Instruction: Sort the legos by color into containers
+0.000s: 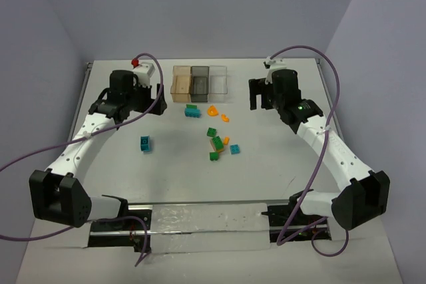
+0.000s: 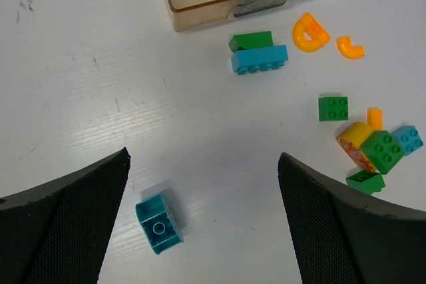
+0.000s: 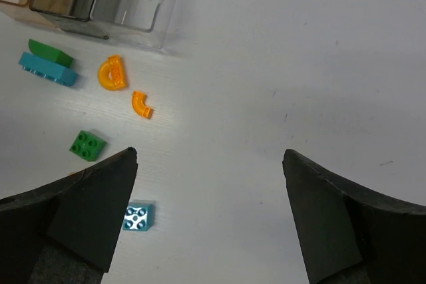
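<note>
Showing sorting unstarted: all legos (image 1: pixel 216 142) lie loose on the table (image 1: pixel 166 171) near the containers (image 1: pixel 200 91), which seem empty through their tinted walls, while the left gripper (image 2: pixel 203 157) and right gripper (image 3: pixel 210 153) hover spread wide, holding nothing.

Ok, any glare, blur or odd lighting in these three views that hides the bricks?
Top view: even light, soft shadows, sharp; the shiny strip at the near edge glints. Left wrist view: crisp, the lone teal brick reads clearly, dark fingers fill the bottom corners. Right wrist view: a brighter patch on the table, glare on the small teal brick.
</note>
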`<state>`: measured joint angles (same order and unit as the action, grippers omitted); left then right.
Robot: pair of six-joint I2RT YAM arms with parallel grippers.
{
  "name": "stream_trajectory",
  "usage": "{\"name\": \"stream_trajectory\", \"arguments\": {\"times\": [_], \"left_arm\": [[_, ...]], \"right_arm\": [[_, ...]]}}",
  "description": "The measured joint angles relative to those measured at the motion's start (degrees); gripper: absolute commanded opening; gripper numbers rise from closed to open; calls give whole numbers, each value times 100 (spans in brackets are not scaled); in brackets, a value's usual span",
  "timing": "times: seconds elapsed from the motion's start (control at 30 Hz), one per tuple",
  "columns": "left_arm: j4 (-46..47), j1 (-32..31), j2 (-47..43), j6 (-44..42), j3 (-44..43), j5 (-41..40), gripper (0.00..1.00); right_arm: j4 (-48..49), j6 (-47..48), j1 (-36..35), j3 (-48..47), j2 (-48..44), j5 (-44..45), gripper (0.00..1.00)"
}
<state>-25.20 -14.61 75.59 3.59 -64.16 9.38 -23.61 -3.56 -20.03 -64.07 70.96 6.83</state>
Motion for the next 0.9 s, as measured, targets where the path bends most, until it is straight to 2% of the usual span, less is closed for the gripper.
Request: {"name": "stream_trajectory", "arguments": {"times": [0.2, 0.57, 0.9], "left_arm": [[-401, 0, 1, -363, -60, -127, 99], [-2299, 37, 633, -1258, -847, -531, 99], [-3851, 968, 1737, -1602, -1535, -413, 99]], "right_arm": [[-3, 3, 4, 0, 0, -79, 97], [-35, 3, 4, -11, 90, -195, 97], [-45, 3, 4, -11, 95, -255, 97]]}}
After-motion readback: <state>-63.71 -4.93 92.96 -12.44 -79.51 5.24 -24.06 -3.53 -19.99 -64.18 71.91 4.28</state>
